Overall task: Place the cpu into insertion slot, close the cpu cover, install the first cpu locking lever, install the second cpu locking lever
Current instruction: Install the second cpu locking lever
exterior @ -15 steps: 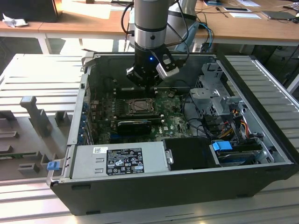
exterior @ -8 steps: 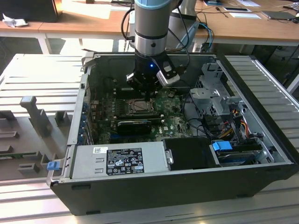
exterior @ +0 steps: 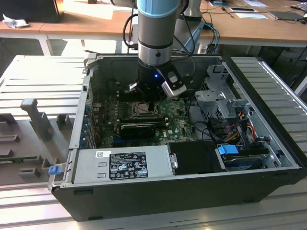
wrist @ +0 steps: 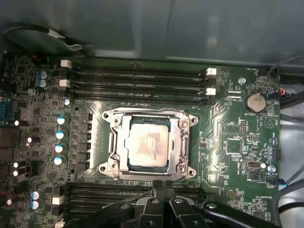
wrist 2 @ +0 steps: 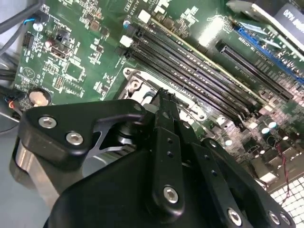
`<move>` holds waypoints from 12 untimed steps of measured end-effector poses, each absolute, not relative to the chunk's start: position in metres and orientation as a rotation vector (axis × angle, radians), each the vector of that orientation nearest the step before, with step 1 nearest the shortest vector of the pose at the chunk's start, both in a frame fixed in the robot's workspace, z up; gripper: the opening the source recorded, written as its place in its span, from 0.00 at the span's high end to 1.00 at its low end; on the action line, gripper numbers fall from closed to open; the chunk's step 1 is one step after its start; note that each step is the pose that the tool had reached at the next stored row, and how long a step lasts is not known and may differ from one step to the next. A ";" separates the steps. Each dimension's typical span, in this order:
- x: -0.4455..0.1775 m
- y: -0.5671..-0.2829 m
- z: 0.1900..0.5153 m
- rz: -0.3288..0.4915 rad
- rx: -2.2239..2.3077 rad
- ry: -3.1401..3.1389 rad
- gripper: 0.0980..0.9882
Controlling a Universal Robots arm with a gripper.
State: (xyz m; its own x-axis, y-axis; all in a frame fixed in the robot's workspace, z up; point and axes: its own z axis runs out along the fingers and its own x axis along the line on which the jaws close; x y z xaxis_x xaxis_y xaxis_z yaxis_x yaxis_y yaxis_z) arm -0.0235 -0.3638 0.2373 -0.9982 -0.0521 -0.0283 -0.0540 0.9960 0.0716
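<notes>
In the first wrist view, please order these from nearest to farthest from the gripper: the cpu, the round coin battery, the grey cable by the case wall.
1. The cpu, in its socket just beyond the gripper.
2. The coin battery, off to one side on the board.
3. The grey cable, at the far corner by the case wall.

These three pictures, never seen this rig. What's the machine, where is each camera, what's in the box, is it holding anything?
The machine is a single robot arm reaching down into an open computer case. The exterior view comes from a camera off the arm, looking down on the case. Both wrist views come from cameras riding on the arm.

Inside the case lies a green motherboard. In the first wrist view, the cpu, a silver-grey square chip, sits in its socket with the cpu cover, a metal frame, down around it. Long black memory slots run beside the socket.

The gripper is the black linkage in both wrist views. Its fingers are together at the socket's edge, and nothing shows between them. Whether the tips touch the board is unclear.
</notes>
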 end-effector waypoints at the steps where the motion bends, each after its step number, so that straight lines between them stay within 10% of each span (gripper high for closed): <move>1: -0.024 -0.365 0.237 0.127 -0.086 3.111 0.99; 12: -0.055 -0.372 0.226 0.174 -0.106 3.108 0.99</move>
State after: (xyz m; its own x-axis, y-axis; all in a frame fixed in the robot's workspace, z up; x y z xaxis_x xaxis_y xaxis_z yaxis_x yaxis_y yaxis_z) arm -0.0551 -0.3722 0.2256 -0.9973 -0.0662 -0.0305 -0.0691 0.9915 0.1104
